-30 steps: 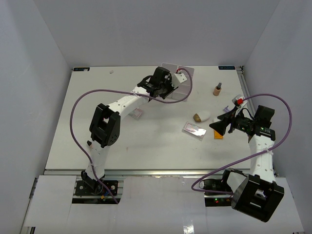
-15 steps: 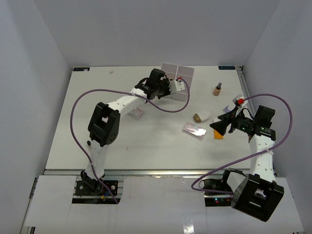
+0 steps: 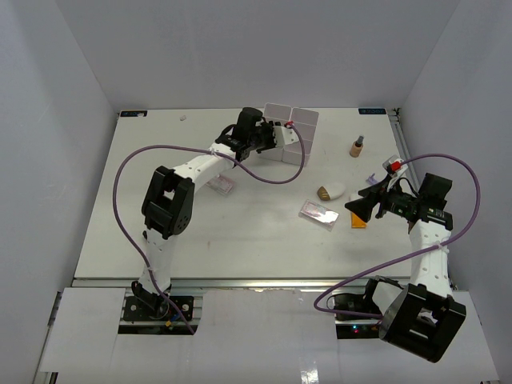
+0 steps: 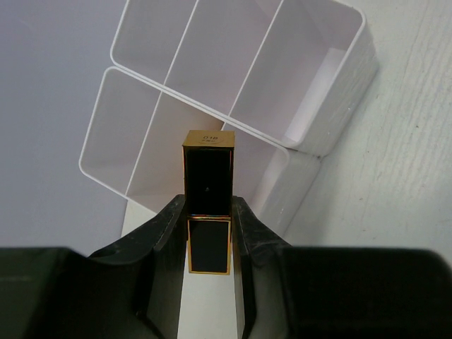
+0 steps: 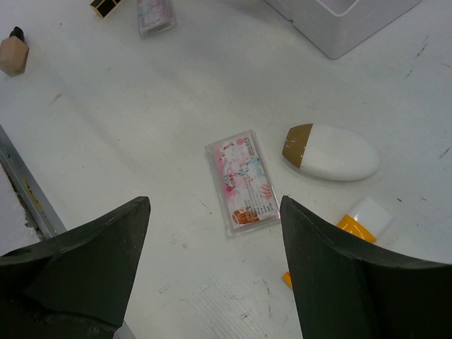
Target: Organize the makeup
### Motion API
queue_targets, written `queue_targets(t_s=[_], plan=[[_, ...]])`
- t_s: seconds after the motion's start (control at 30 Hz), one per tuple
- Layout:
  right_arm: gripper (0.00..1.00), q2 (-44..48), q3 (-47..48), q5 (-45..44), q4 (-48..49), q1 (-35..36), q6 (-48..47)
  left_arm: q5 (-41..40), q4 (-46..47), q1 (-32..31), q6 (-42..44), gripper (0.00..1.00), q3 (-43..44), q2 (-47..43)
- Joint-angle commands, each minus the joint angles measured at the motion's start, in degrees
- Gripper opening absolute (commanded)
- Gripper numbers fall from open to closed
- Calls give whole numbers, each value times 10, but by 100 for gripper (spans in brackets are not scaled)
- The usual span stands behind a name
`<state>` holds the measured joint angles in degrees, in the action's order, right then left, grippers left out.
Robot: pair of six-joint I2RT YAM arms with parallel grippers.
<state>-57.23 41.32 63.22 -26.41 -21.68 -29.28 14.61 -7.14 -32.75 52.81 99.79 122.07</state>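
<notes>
White counter (image 3: 240, 248), listed from the near edge outward. Clock hours are taken from its centre in the overhead view, with twelve at the far wall.

- 8 o'clock: small tan bottle (image 3: 146, 235), dark-capped, loose beside the left arm.
- 4 o'clock: orange tube (image 3: 359, 222), loose.
- 3 to 4 o'clock: pink packet (image 3: 318, 214) lying flat and white-gold egg piece (image 3: 332, 192), near each other but apart. The right fingers (image 3: 358, 208) hang above this group, spread wide and holding nothing.
- 10 o'clock: second pink packet (image 3: 226, 186), partly under the left arm.
- 2 o'clock: tall tan bottle (image 3: 357, 147), upright, near the right edge.
- 12 o'clock: white box (image 3: 292, 132). Every cell visible from the left wrist is bare.
- 12 o'clock, held: the left fingers (image 4: 208, 212) are clamped on the black-gold lipstick (image 4: 208, 173), which points at the box's nearer row. Whether it is over a cell cannot be told.

Progress, as judged: early. Nothing is filed, one item is in transit and at least eight are loose.

Room: the middle of the counter is open. Walls close off 9, 12 and 3 o'clock. The box stands close to the far wall, so approaches from the near side look easiest. The tall tan bottle has little margin at the right edge.
</notes>
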Motion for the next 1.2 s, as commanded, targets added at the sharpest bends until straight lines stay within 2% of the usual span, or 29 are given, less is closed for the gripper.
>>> queue_targets(t_s=[0.0,0.53,0.73,1.07,1.17], plan=[[80,-1,-5,18,13,-6,-2,20,46,0,16,4,19,-2],[80,-2,-6,25,13,-12,-1,8,94,1,12,12,-15,28],[81,-2,-7,28,13,-13,0,-3,110,1,12,22,-27,28],[81,-2,-7,31,13,-20,0,-10,128,1,11,24,-43,35],[81,-2,-7,32,13,-20,0,-12,130,1,7,29,-46,34]])
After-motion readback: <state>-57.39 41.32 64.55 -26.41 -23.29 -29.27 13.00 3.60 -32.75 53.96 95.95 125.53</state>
